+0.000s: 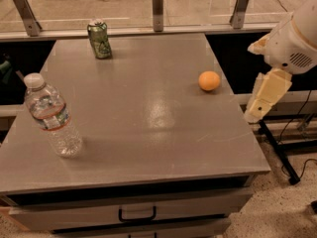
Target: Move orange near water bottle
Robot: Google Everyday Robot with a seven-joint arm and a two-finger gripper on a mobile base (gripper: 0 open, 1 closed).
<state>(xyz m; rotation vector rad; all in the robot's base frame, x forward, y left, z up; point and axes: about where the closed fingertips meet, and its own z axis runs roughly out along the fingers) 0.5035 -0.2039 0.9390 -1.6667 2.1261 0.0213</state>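
The orange (pixel 209 81) sits on the grey table (pixel 148 123) near its right edge, towards the back. The water bottle (pixel 52 115), clear with a white cap and a red, white and green label band, stands upright near the table's left front. They are far apart, most of the table's width. My gripper (pixel 267 95) hangs from the white arm off the table's right side, to the right of the orange and a little nearer the front, not touching it. It holds nothing that I can see.
A green drink can (pixel 100 39) stands at the table's back left. A rail with metal posts (pixel 157 3) runs behind the table. A drawer with a black handle (pixel 137 214) is below the front edge. Cables and a stand leg (pixel 282 157) lie on the floor at right.
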